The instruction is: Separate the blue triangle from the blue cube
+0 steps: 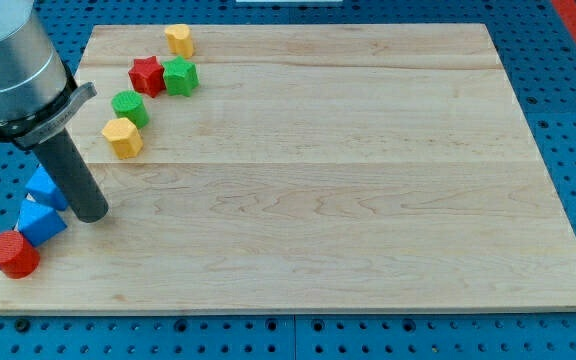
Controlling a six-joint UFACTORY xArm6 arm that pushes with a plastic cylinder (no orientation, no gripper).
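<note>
The blue cube (44, 187) lies near the board's left edge, partly hidden behind my rod. The blue triangle (41, 222) sits just below it, touching or nearly touching it. My tip (91, 215) rests on the board right beside both, at the right of the cube and the upper right of the triangle. A red cylinder (12, 254) sits against the triangle's lower left.
An arc of blocks runs along the upper left: a yellow block (123, 138), a green cylinder (130, 107), a red star (147, 75), a green star (180, 76), a yellow block (179, 40). The wooden board (348, 180) lies on a blue pegboard.
</note>
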